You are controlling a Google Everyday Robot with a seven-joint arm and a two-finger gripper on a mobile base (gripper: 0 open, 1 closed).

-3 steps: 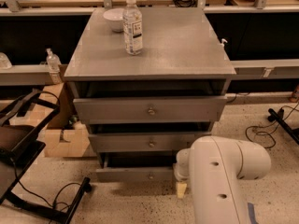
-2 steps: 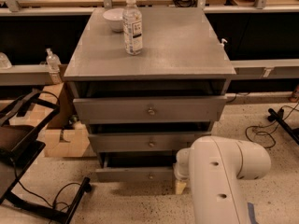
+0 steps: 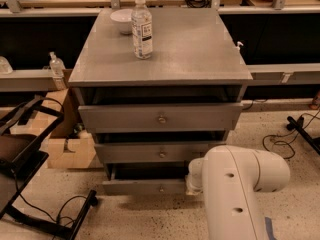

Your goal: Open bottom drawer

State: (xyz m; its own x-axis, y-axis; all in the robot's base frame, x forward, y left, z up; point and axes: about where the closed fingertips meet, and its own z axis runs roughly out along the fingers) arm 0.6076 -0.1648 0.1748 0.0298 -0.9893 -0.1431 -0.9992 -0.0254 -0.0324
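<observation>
Slim grey wooden bottom drawer [image 3: 140,187] stands ajar; my tool [image 3: 193,183] sits at its right end, presumably to pull; I cannot tell its grip.

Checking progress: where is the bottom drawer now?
Camera view, lower centre: the bottom drawer sits below the middle drawer, just above the floor, with the pincer at its right end.

no chg | gripper [image 3: 192,185] same spot, bottom drawer [image 3: 140,187] rt end

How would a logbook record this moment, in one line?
bottom drawer: partly out | gripper: at its front's right end | knob: free
</observation>
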